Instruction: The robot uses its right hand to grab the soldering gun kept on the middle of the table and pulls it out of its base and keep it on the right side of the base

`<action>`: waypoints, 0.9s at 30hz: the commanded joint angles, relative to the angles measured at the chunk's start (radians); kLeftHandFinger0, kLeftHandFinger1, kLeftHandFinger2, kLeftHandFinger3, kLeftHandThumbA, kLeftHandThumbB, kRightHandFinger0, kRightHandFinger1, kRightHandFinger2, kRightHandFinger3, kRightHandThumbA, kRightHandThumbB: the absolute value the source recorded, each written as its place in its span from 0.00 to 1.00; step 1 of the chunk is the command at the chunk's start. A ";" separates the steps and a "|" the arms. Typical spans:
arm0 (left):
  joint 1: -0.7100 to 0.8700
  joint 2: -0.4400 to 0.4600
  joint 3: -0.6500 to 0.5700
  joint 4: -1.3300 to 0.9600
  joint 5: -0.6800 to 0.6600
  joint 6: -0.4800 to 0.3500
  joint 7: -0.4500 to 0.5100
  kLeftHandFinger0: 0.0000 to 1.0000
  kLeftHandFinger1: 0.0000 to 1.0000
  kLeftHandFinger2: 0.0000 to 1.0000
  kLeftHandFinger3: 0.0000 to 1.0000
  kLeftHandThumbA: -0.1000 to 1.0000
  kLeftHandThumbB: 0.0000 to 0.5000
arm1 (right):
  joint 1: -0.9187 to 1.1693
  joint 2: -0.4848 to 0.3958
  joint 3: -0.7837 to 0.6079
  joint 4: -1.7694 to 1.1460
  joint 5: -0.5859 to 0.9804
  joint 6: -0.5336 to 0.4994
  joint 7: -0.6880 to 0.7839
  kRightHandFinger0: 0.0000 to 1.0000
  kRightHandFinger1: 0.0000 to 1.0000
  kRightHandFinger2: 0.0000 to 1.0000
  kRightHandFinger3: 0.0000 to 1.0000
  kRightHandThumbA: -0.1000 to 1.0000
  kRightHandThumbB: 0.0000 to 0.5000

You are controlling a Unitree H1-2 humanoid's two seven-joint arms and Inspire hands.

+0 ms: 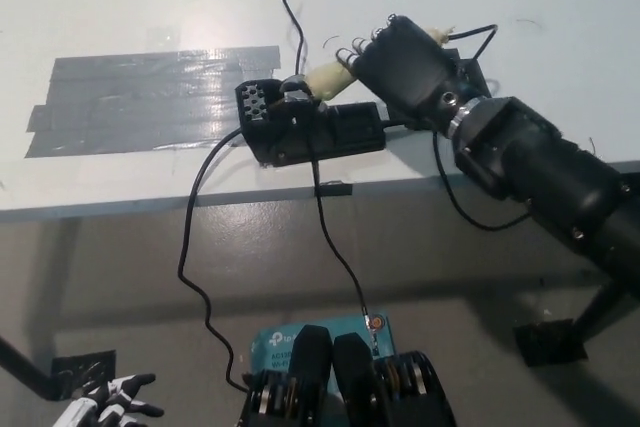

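We see a white worktop (120, 17) filling the upper part of the view, with a wide patch of grey tape (150, 97) stuck across its left half. Our black right arm reaches in from the lower right, and our right hand (405, 62) is wrapped around the cream handle of the soldering gun (330, 75), fingers pressed closed on it. The soldering gun lies tilted, its tip end down at the left against the top of the black base (310, 132), which sits near the worktop's front edge just right of the tape. A thin black cable (195, 247) hangs from the base over the edge toward the floor. Our white left hand (105, 402) rests at the lower left corner, holding nothing, its fingers spread.
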 commanded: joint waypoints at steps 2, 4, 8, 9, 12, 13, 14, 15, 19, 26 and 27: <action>0.020 0.046 -0.001 -0.032 0.013 0.005 -0.024 0.39 0.45 0.50 0.74 0.77 0.59 | -0.132 -0.166 -0.131 0.034 -0.019 -0.030 -0.255 0.00 0.00 0.06 0.32 0.00 0.46; 0.025 0.047 -0.002 -0.031 0.010 -0.003 -0.030 0.35 0.42 0.49 0.73 0.79 0.62 | -0.126 -0.171 -0.147 0.024 -0.017 -0.042 -0.249 0.00 0.00 0.09 0.34 0.00 0.47; 0.032 0.042 0.002 -0.033 0.010 -0.001 -0.027 0.34 0.42 0.48 0.71 0.78 0.61 | -0.121 -0.176 -0.174 0.020 -0.021 -0.051 -0.253 0.00 0.00 0.04 0.38 0.06 0.41; 0.032 0.044 0.000 -0.036 0.014 0.002 -0.026 0.35 0.43 0.49 0.71 0.78 0.58 | -0.122 -0.178 -0.184 0.025 -0.016 -0.063 -0.274 0.00 0.00 0.04 0.40 0.07 0.42; 0.030 0.044 0.001 -0.031 0.013 0.001 -0.025 0.36 0.45 0.51 0.72 0.76 0.60 | -0.128 -0.174 -0.195 0.045 -0.021 -0.075 -0.312 0.00 0.00 0.00 0.36 0.00 0.39; 0.031 0.045 0.000 -0.031 0.015 0.001 -0.026 0.37 0.44 0.51 0.73 0.77 0.60 | -0.129 -0.174 -0.195 0.047 -0.028 -0.067 -0.308 0.00 0.00 0.00 0.34 0.00 0.37; 0.029 0.047 0.001 -0.031 0.014 0.000 -0.027 0.37 0.44 0.51 0.73 0.77 0.61 | -0.131 -0.171 -0.197 0.048 -0.030 -0.063 -0.307 0.00 0.00 0.00 0.34 0.00 0.37; 0.031 0.047 0.002 -0.038 0.014 0.006 -0.026 0.37 0.43 0.50 0.73 0.77 0.59 | -0.126 -0.170 -0.208 0.034 -0.016 -0.059 -0.273 0.00 0.00 0.00 0.32 0.00 0.40; 0.032 0.049 0.002 -0.041 0.013 0.007 -0.028 0.35 0.43 0.49 0.73 0.77 0.56 | -0.107 -0.163 -0.232 0.029 0.007 -0.061 -0.238 0.00 0.00 0.09 0.29 0.00 0.35; 0.038 0.047 0.002 -0.047 0.009 0.006 -0.032 0.34 0.42 0.50 0.72 0.75 0.55 | -0.009 -0.127 -0.280 -0.050 0.024 0.131 0.044 0.00 0.03 0.05 0.09 0.00 0.22; 0.038 0.045 0.002 -0.045 0.012 0.006 -0.029 0.35 0.43 0.49 0.72 0.75 0.57 | 0.007 -0.120 -0.289 -0.057 0.027 0.146 0.061 0.00 0.04 0.08 0.14 0.00 0.21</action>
